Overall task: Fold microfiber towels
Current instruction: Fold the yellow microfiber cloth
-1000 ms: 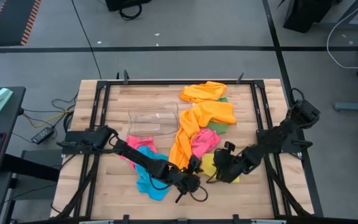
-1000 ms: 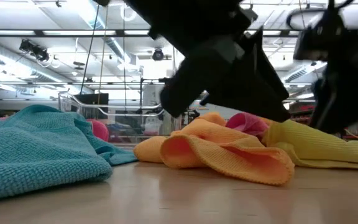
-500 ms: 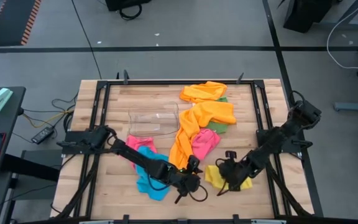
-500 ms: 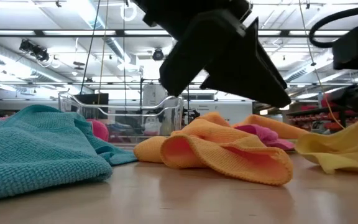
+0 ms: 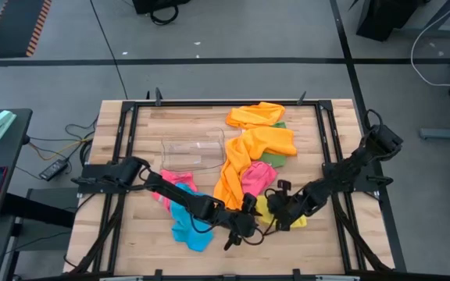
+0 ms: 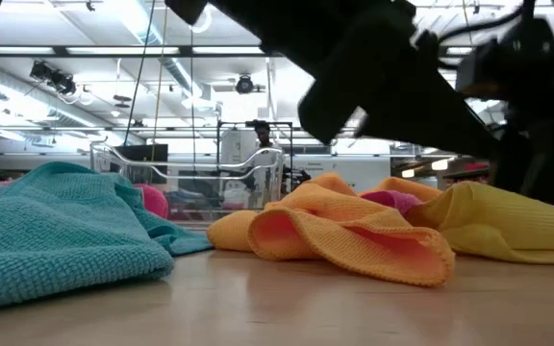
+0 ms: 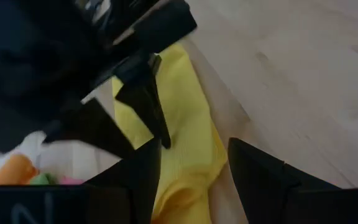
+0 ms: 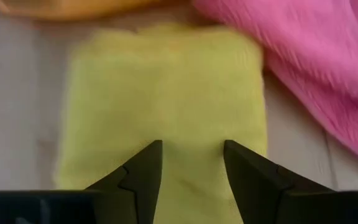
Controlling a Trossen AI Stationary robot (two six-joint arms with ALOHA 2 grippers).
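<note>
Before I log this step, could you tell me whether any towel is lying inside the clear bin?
No, in the high view the clear bin holds nothing, and the towels lie on the table around it.

No text, label, brand, number or sign can be read in any view. At the lower edge of the left wrist view, pale marks show on the arm's dark housing (image 7: 36, 208), cut off by the frame and too partial to read.
</note>
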